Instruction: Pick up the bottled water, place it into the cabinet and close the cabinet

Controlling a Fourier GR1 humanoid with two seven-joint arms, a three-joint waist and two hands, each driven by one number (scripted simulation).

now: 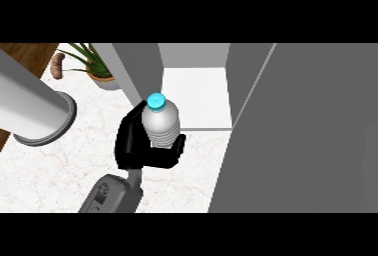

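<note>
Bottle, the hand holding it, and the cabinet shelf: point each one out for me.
Bottle point(160, 122): head view, on its clear ribbed body below the blue cap.
Hand point(131, 145): head view, on the black palm left of the bottle.
Shelf point(196, 97): head view, on its bare white floor.

The bottled water point(161, 122) is seen as clear grey with a ribbed body and a bright turquoise cap point(156, 101). The hand point(136, 145) around it is black, on a grey forearm point(112, 192). The bench point(52, 170) is patterned in white marble with faint pinkish veins. The cabinet point(295, 125) is shown grey, its inner shelf point(196, 97) white. A green plant point(92, 57) is set in a terracotta pot point(103, 78).
</note>
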